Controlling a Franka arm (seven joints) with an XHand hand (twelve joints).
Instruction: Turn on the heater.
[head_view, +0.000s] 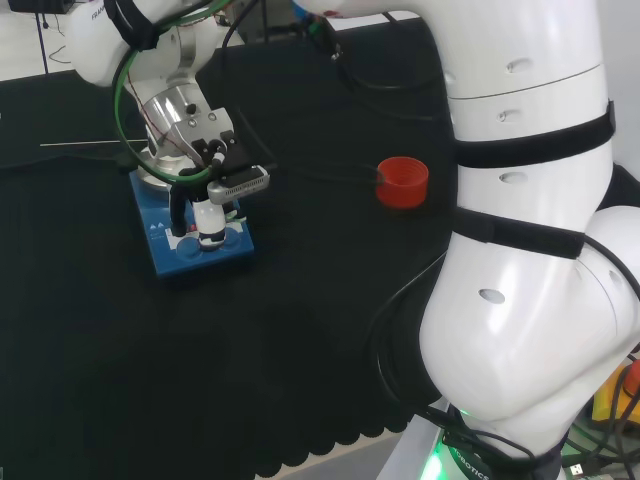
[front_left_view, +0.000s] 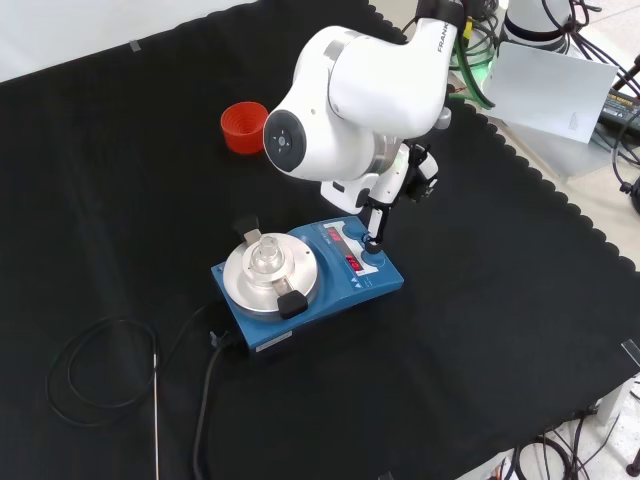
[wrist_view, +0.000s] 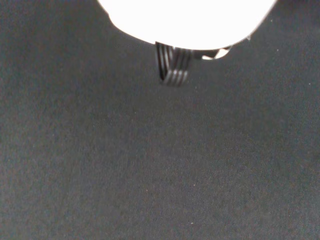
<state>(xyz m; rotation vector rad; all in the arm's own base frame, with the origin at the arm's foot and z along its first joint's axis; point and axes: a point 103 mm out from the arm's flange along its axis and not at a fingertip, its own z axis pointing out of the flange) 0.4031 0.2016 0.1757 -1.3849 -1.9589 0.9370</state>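
Glowing red display on blue heater (front_left_view: 330, 270) under robot hand (front_left_view: 383, 208)

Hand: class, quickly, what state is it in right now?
Hand: mostly closed, holding nothing; a straight finger points down onto the blue heater's front panel.

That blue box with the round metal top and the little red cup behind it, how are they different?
The heater is a flat blue box with a round silver plate, a lit red display and a cable; the red cup is a small, round, open vessel with none of these. The hand reaches a finger down onto the heater's front panel; the red cup stands alone, well apart. Both rest on the black cloth.
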